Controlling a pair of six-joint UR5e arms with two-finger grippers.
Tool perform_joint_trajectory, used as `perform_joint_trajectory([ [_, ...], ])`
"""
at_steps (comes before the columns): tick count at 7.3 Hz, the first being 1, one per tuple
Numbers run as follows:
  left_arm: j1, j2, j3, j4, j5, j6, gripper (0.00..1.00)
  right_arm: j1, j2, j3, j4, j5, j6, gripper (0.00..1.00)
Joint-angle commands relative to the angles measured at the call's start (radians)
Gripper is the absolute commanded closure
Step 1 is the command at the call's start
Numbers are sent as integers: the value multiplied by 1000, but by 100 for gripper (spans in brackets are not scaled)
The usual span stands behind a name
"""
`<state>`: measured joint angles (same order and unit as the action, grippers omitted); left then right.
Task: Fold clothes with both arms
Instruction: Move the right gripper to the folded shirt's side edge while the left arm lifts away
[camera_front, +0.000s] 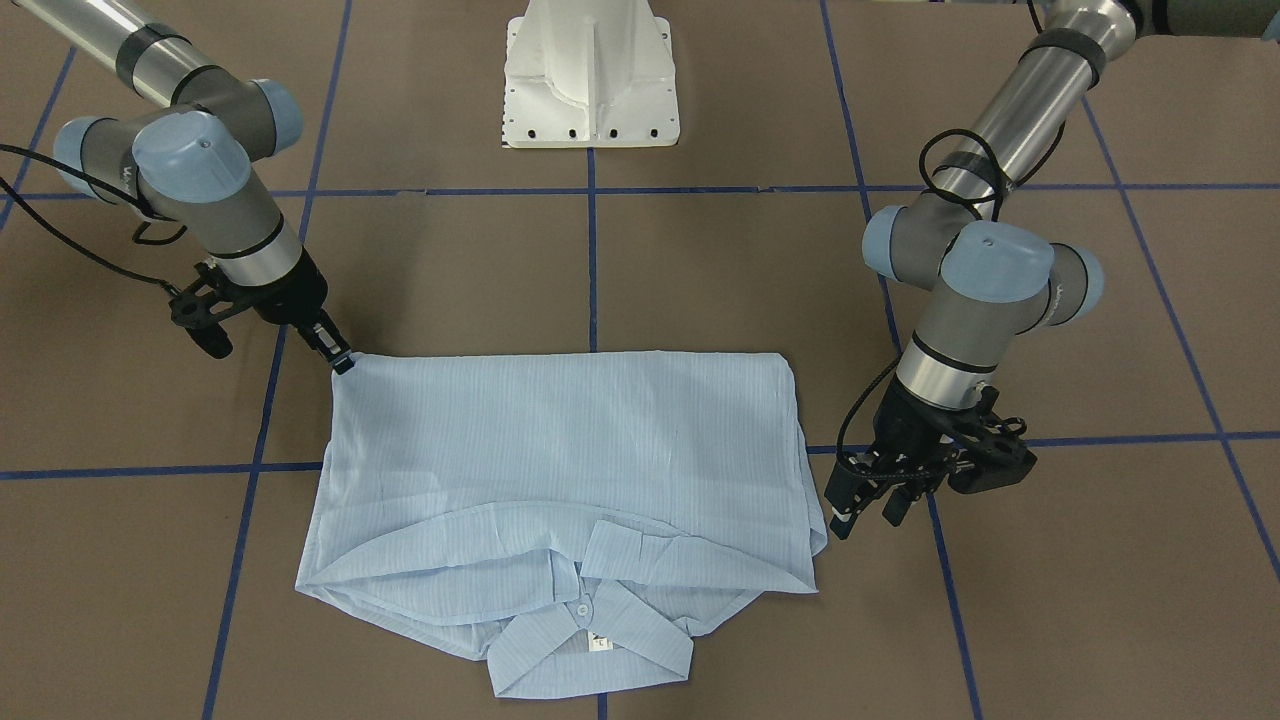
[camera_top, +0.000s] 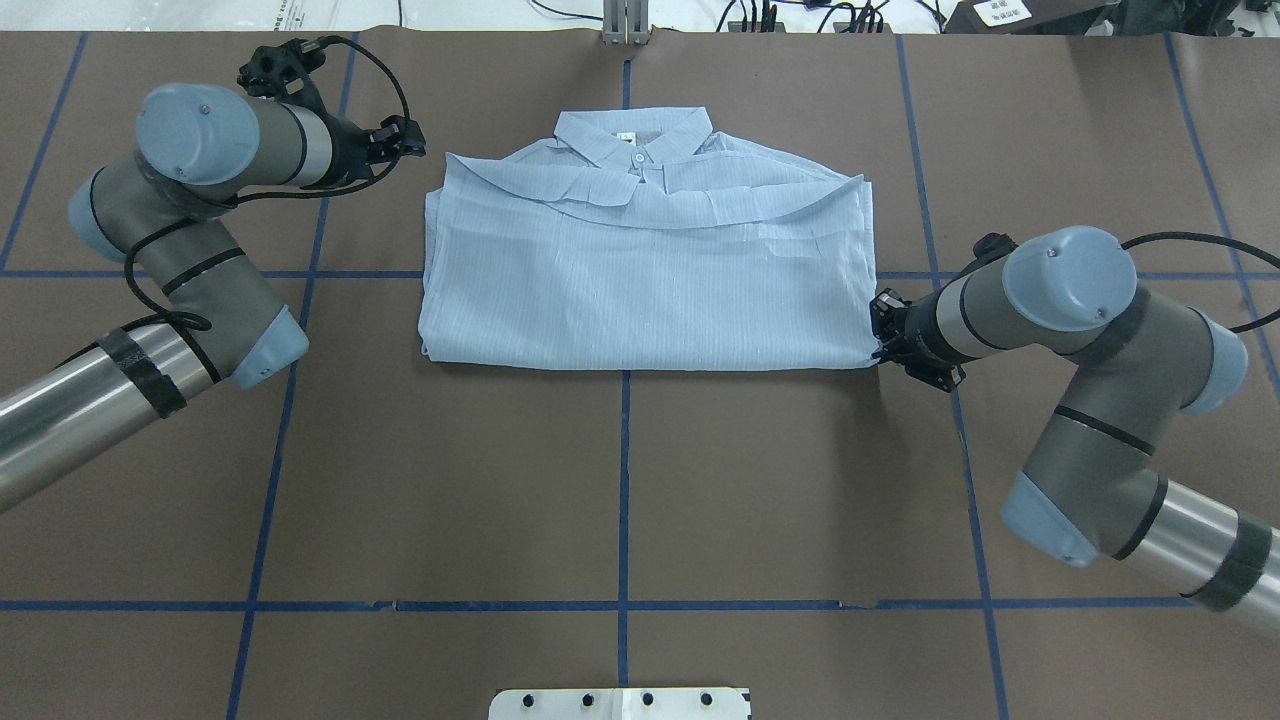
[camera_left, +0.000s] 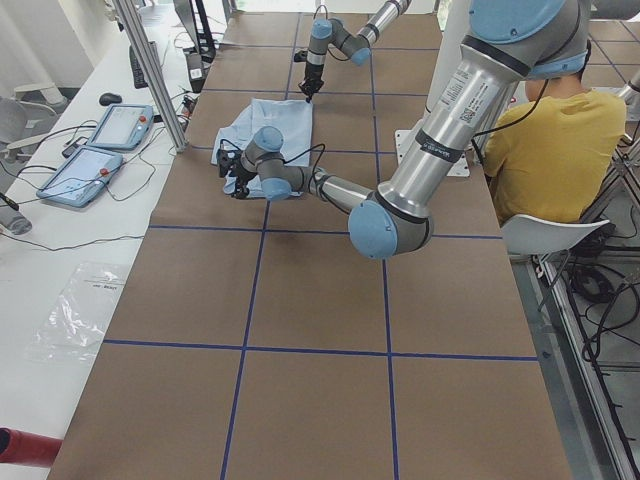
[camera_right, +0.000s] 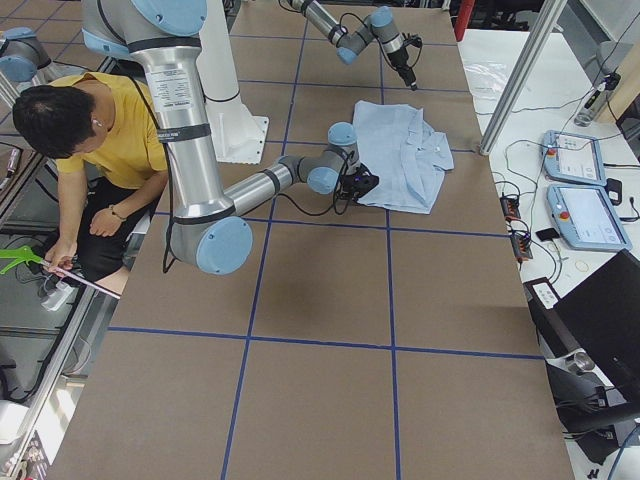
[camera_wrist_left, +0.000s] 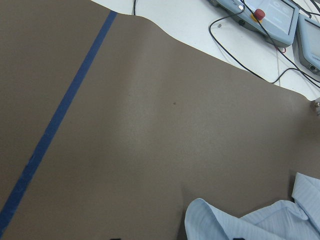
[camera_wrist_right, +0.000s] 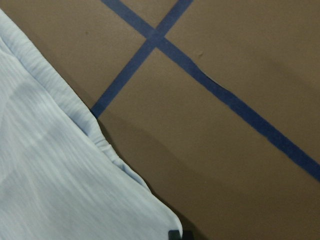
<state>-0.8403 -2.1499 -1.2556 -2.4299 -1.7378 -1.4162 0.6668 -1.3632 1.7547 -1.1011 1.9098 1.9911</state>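
**Folded shirt pinched at one corner, other gripper open beside it**

A thin pale-blue, finely striped button-up shirt (camera_top: 640, 285) is seen lying flat on the brown table (camera_top: 800, 480), which is marked off by blue tape lines (camera_top: 624, 480). The shirt is folded into a wide rectangle. Its lower part is laid up over the body, and its pointed collar (camera_front: 540, 655) is turned toward the far edge, away from the white flanged pedestal base (camera_front: 590, 80). A small white button (camera_front: 583, 609) and a white label (camera_front: 600, 644) can be made out at the neck.

Over on the robot's right, the black two-finger right gripper (camera_front: 342, 360) is set low at the shirt's near corner. Its jaws are closed together on that corner, and the fabric is drawn to a small point at the fingertips. In the right wrist view the cloth edge is seen running diagonally down to the right to a dark fingertip at the bottom of the frame.

On the other side, the black two-finger left gripper (camera_front: 866, 520) is held just beside the shirt's edge at the collar end. No contact with the cloth is seen. Its jaws are spread apart, and nothing is held between them.
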Motion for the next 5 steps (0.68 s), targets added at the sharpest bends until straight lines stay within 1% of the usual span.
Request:
perform_joint_trajectory([
  [1,9,22,-45,2,-3,-26,22,-70,-139,198,-40,47,3,100],
  [2,12,56,-104,5,-11,-42,22,-105,-190,303,-93,104,5,100],
  [3,12,82,-148,3,-73,-76,22,-157,-245,392,-141,150,8,100],
  [4,29,105,-198,2,-92,-87,20,-214,-269,422,-154,216,76,100],
  [5,74,108,-232,3,-92,-151,21,-304,-274,469,-154,231,200,100],
])
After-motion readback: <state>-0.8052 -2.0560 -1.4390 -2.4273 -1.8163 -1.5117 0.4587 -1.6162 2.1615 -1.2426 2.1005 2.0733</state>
